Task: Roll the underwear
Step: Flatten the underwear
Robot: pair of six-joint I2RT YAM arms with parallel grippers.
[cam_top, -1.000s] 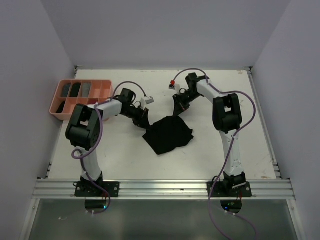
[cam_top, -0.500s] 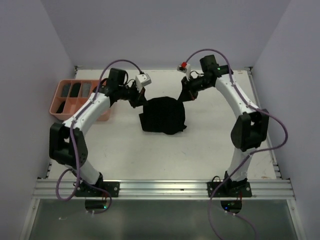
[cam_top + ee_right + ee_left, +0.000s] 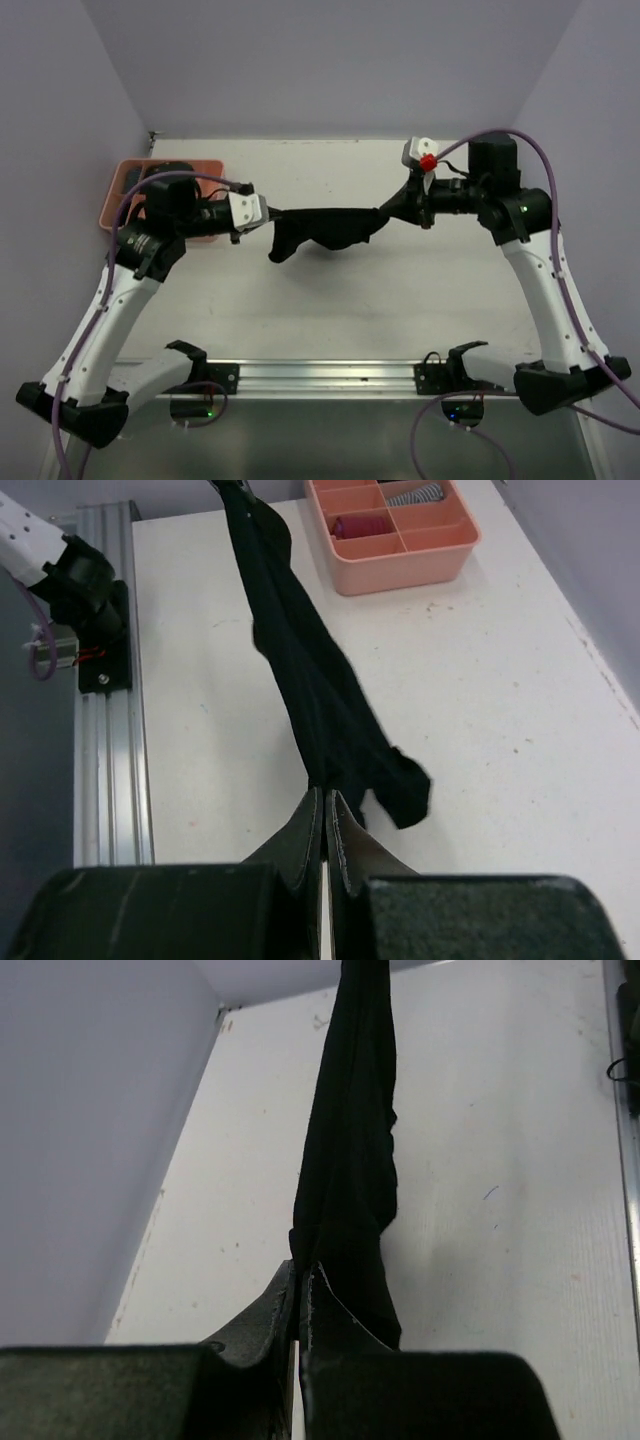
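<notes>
Above the counter (image 3: 400, 290), one black underwear (image 3: 325, 228) hangs stretched, the left end effector (image 3: 270, 215) and right end effector (image 3: 388, 212) each clamped on one end.

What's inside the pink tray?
The tray holds a dark red roll in one compartment and a grey-and-white striped roll in another; nearby compartments look empty. Its far end is cut off, and from above the left arm covers most of it.

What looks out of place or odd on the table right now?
Only the black underwear: it is not lying flat but hangs stretched into a narrow band between the left gripper and right gripper, both shut on it, one loose flap sagging. Nothing looks spilled or damaged.
</notes>
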